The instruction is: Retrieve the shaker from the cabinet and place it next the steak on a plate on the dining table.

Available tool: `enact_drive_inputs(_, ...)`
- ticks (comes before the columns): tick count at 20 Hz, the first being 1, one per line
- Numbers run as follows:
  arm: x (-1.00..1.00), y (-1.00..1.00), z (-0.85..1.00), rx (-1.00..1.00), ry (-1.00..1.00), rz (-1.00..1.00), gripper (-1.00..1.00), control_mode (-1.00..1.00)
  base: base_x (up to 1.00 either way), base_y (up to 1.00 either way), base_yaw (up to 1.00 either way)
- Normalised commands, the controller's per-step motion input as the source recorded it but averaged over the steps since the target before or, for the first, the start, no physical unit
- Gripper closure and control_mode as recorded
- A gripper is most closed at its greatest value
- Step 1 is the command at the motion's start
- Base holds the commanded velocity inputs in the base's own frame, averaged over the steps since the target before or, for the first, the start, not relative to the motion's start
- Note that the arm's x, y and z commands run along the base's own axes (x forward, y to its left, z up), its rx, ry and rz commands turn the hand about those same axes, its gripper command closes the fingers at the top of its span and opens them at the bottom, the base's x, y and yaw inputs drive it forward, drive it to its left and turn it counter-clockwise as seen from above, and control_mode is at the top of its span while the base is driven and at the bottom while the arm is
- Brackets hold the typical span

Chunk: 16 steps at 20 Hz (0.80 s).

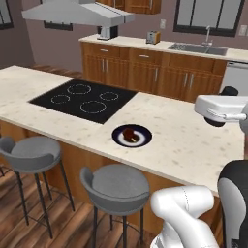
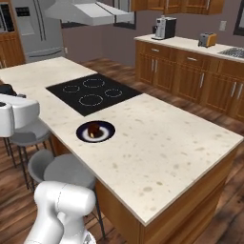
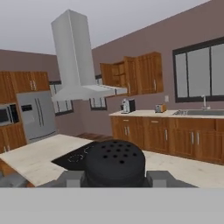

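Right now you are holding the small black cylindrical shaker with its perforated cap [image 3: 114,162] clamped between the fingers of the two-finger gripper [image 3: 114,178]; in the hand view it is sitting close against the camera, a grey fingertip [image 3: 72,178] pressing on each side of it. Just beyond, the long island counter with the beige speckled stone top [image 1: 193,145] is spreading out under the arm, and near its front edge the small round plate with the dark navy rim [image 1: 145,139] is carrying the dark reddish-brown steak [image 1: 129,134]. You are aiming for bare stone just beside that plate, so bring the hand down slowly, keep the shaker upright, and let go only once its base is resting flat, clear of the rim. Farther along, the inset black cooktop [image 1: 83,99] is lying close to the plate. Farthest back, the reddish-brown wooden wall cabinet [image 3: 131,74] is standing with its door open.
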Motion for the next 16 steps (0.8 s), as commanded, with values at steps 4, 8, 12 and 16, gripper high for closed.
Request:
enact_drive_inputs(4, 0.0, 0.0, 0.0, 0.0, 0.0, 0.0, 1.0, 1.0, 0.9, -0.24, 0.14)
enact_drive_inputs(8, 0.0, 0.0, 0.0, 0.0, 0.0, 0.0, 1.0, 1.0, 0.79, -0.23, 0.16)
enact_drive_inputs(12, 0.45, -0.07, 0.0, 0.0, 0.03, 0.04, 1.0, -1.0, 0.38, -0.06, 0.05)
enact_drive_inputs(16, 0.87, -0.17, -0.17, 0.0, 0.02, 0.08, 1.0, -1.0, 0.0, 0.0, 0.0)
